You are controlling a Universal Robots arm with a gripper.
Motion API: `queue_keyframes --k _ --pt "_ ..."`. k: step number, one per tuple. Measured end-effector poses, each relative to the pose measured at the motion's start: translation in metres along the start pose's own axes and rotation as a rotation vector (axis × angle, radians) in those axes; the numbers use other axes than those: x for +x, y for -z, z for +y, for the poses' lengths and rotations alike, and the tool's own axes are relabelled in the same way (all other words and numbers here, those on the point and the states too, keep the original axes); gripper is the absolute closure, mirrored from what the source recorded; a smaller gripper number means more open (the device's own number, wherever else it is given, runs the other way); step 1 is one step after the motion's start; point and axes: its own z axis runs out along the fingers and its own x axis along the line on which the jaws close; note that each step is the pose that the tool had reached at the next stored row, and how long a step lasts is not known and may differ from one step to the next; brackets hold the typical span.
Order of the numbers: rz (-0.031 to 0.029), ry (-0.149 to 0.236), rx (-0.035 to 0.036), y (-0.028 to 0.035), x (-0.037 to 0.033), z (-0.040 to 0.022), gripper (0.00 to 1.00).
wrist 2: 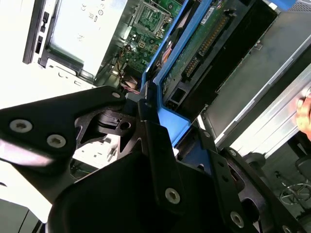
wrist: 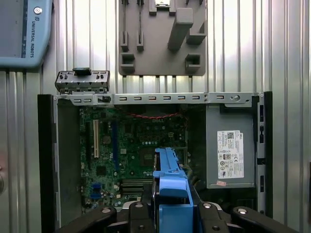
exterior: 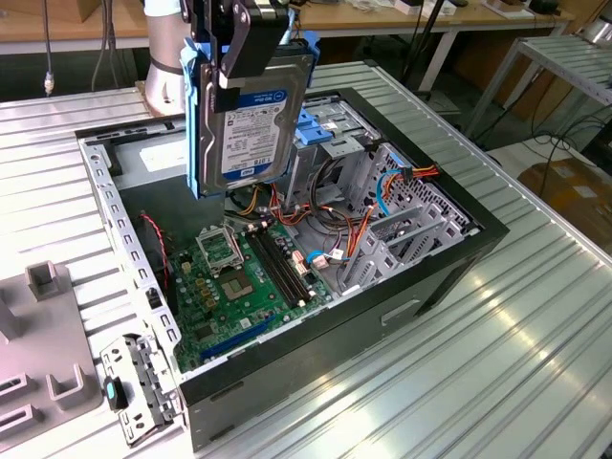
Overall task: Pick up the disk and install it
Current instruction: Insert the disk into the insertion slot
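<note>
Black pincer (exterior: pixel 235 76) pinching disk (exterior: pixel 263 124) (held upright) | over open computer case (exterior: pixel 449 273) | inside: motherboard (exterior: pixel 225 287), cables (exterior: pixel 356 229), power supply (wrist: pixel 214 160)

Observed disk (exterior: pixel 253 115) off the surface, clamped at its upper end between black jaws. Hanging near-upright, slightly tilted, above the open computer case (exterior: pixel 287 368). Silver-grey casing; white label with blue band facing the exterior view; blue plastic rails along both long edges. In the second wrist view, green circuit-board side of disk (wrist 2: pixel 204 43) exposed.
</note>
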Motion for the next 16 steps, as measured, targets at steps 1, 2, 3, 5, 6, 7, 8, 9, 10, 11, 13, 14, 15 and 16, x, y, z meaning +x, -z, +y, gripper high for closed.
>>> queue_keyframes --k 1,2,3,5,6,7,8,9,10,11,13,14,15,16 --pt "0.0001 0.000 0.0000 0.0000 0.0004 -0.0001 0.63" --pt "0.0001 0.000 0.0000 0.0000 0.0011 -0.0004 0.63" --pt "0.0000 0.000 0.0000 0.0000 0.0018 -0.0007 0.63" --pt "0.0001 0.000 0.0000 0.0000 0.0027 -0.0013 0.63" --pt "0.0002 0.000 -0.0001 0.0000 0.0032 -0.0024 0.63" --pt "0.0001 0.000 0.0000 0.0000 0.0037 -0.0044 0.63" --pt "0.0001 0.000 0.0000 0.0000 0.0038 -0.0059 0.63" --pt "0.0001 0.000 0.0000 -0.0001 0.0038 -0.0077 0.63" --pt "0.0002 0.000 -0.0001 -0.0001 0.0038 -0.0093 0.63" --pt "0.0001 0.000 -0.0001 -0.0001 0.0038 -0.0107 0.63" --pt "0.0001 0.000 -0.0001 -0.0001 0.0041 -0.0172 0.63" --pt "0.0001 0.000 -0.0001 -0.0002 0.0047 -0.0182 0.63" --pt "0.0002 0.000 -0.0001 -0.0001 0.0055 -0.0191 0.63" --pt "0.0001 0.000 0.0000 -0.0002 0.0065 -0.0197 0.63"
